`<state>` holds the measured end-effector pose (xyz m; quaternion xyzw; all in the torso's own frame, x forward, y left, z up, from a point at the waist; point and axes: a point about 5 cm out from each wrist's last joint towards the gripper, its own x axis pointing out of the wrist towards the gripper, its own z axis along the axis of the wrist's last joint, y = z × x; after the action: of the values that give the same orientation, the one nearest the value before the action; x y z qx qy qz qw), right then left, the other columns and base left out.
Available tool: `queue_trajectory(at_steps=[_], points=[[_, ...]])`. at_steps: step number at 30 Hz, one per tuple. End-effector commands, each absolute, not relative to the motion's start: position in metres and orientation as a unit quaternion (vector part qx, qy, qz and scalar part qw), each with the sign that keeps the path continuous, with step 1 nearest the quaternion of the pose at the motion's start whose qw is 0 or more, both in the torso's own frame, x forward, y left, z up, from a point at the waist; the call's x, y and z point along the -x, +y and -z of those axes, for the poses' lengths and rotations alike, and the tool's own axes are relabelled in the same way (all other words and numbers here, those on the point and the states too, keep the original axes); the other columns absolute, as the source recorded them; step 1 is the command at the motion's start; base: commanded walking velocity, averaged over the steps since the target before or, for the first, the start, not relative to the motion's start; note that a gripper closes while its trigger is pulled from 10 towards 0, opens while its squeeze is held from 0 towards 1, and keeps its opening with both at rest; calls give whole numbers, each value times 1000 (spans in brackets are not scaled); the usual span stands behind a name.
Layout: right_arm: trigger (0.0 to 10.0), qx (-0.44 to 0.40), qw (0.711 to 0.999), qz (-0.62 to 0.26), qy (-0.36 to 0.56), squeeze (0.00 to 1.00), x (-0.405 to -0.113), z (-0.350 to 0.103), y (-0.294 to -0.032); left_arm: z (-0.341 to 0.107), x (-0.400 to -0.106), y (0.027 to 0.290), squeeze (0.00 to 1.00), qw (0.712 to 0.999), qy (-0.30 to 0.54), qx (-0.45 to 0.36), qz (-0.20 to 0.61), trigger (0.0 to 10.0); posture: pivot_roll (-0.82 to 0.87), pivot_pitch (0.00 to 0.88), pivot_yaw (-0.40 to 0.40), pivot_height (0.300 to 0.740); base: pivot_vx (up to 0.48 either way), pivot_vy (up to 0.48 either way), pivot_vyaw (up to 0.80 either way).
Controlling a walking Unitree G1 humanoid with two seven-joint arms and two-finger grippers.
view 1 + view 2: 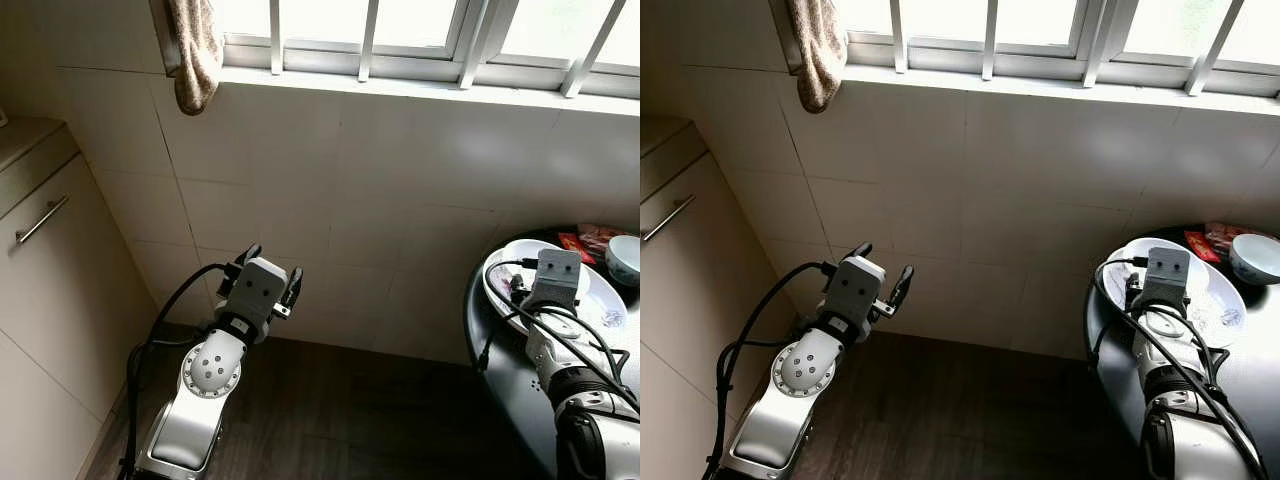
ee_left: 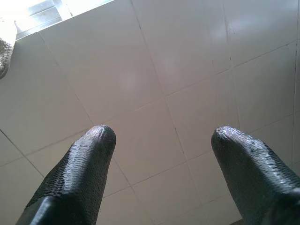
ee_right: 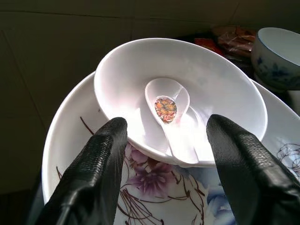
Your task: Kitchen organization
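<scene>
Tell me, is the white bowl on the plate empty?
No. The white bowl holds a white ceramic spoon; no food shows.

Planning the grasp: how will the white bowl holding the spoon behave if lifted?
The glossy white bowl looks ceramic: probably rigid, slippery, breakable. It sits tilted on the flowered plate, so it may slide. The loose white spoon could shift.

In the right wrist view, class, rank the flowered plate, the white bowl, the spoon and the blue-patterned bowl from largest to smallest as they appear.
1. Flowered plate, partly covered and cut off by the frame.
2. White bowl.
3 and 4. Blue-patterned bowl and spoon: unsure, since the bowl sits farther away and is cropped at the edge.
</scene>
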<state>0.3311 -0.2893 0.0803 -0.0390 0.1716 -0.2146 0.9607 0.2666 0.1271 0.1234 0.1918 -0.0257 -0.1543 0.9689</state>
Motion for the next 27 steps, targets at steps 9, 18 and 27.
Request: queue_trajectory(at_steps=[9,18,27], points=[[3647,33,957,229,172,0,-331,-84,-296,-126,-267,128,0,968,-29,-195,152,10000,124,0,-64,740,0,0,0],[0,10,953,242,180,0,-329,-81,-299,-126,-267,128,0,968,-28,-195,153,10000,124,0,-66,740,0,0,0],[0,4,952,250,178,0,-329,-81,-300,-126,-266,128,0,968,-28,-196,153,10000,123,0,-65,740,0,0,0]])
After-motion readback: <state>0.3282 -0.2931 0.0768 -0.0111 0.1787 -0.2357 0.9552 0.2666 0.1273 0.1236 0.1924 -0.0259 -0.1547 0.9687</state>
